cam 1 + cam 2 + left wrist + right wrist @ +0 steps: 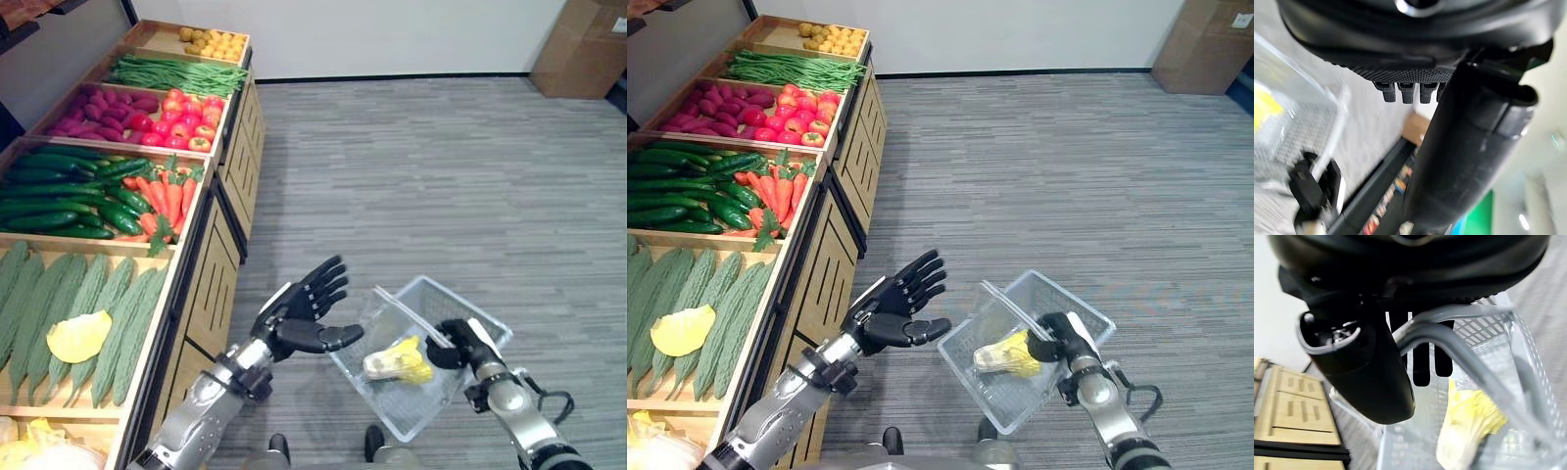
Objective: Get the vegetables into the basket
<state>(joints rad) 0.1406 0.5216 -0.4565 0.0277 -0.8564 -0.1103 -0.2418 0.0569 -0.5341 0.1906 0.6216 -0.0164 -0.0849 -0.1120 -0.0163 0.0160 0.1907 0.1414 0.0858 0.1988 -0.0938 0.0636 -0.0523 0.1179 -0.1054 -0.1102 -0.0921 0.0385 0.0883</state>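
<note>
My right hand [458, 344] is curled round the handle [1449, 340] of a clear mesh basket [446, 299], which hangs over the floor at the lower right. Inside it lies a yellow-white cabbage [397, 361], also seen as the cabbage [1469, 423] in the right wrist view. My left hand [306, 308] hovers open and empty between the basket and the wooden produce stand [211, 269]. On the stand lie carrots [167, 196], cucumbers [69, 191], bitter gourds [78, 308] and a loose yellow leaf [78, 336].
Further back on the stand are red tomatoes [191, 117], purple sweet potatoes [98, 108], green beans [176, 73] and yellow fruit [211, 42]. More pale cabbage [34, 446] shows at the stand's near corner. A cardboard box [583, 44] stands at the far right on the grey floor.
</note>
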